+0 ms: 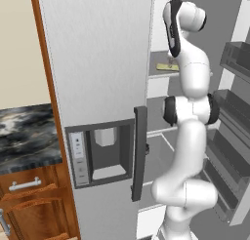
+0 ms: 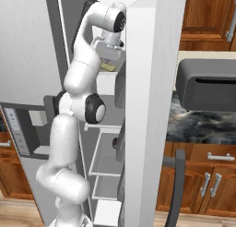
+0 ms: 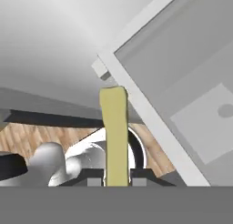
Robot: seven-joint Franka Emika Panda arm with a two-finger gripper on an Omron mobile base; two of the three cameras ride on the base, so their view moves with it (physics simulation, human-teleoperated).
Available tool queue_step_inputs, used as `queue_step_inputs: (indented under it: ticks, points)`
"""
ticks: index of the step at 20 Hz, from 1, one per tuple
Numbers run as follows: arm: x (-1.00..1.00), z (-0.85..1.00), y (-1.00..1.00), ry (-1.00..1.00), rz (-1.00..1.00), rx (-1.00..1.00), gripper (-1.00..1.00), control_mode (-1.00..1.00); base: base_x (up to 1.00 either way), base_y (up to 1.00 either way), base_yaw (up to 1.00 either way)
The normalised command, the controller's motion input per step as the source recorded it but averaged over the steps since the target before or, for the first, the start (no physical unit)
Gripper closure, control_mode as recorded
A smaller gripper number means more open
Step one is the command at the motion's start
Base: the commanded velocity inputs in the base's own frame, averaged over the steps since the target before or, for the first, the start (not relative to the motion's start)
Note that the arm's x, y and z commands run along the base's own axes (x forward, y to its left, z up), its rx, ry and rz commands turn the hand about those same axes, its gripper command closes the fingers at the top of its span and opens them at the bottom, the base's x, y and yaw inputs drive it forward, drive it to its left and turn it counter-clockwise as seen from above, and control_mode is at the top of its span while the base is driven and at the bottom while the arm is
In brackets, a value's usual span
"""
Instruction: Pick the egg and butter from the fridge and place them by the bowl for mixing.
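My gripper (image 3: 117, 180) is shut on the butter (image 3: 114, 129), a flat pale yellow stick that stands up between the two fingertips in the hand view. The arm reaches into the open right side of the fridge (image 1: 97, 63) at upper-shelf height. Past the arm, the butter (image 1: 165, 67) shows there as a thin yellow sliver just over a grey shelf. In the right base view the butter (image 2: 108, 66) sits under the white hand. The egg and the bowl are out of view.
The fridge's left door is closed, with a dark handle (image 1: 140, 151) and a dispenser panel (image 1: 100, 153). The open right door (image 2: 152, 106) stands edge-on beside the arm, its bins (image 1: 234, 107) facing in. A dark toaster (image 2: 207, 83) rests on the marbled counter (image 2: 203, 124).
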Motion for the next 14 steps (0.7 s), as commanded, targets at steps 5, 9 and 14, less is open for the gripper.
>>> queue_step_inputs:
  ticks: [5,9,14]
  points:
    - [-0.89,0.0,0.15,0.36,0.0,0.15,1.0,-1.0,0.0,0.0,0.0]
    - [-0.9,0.0,0.18,0.4,0.0,0.12,1.0,-1.0,0.0,0.0,0.0]
    - [-0.7,0.11,0.27,0.16,0.05,0.04,1.0,-1.0,0.0,0.0,0.0]
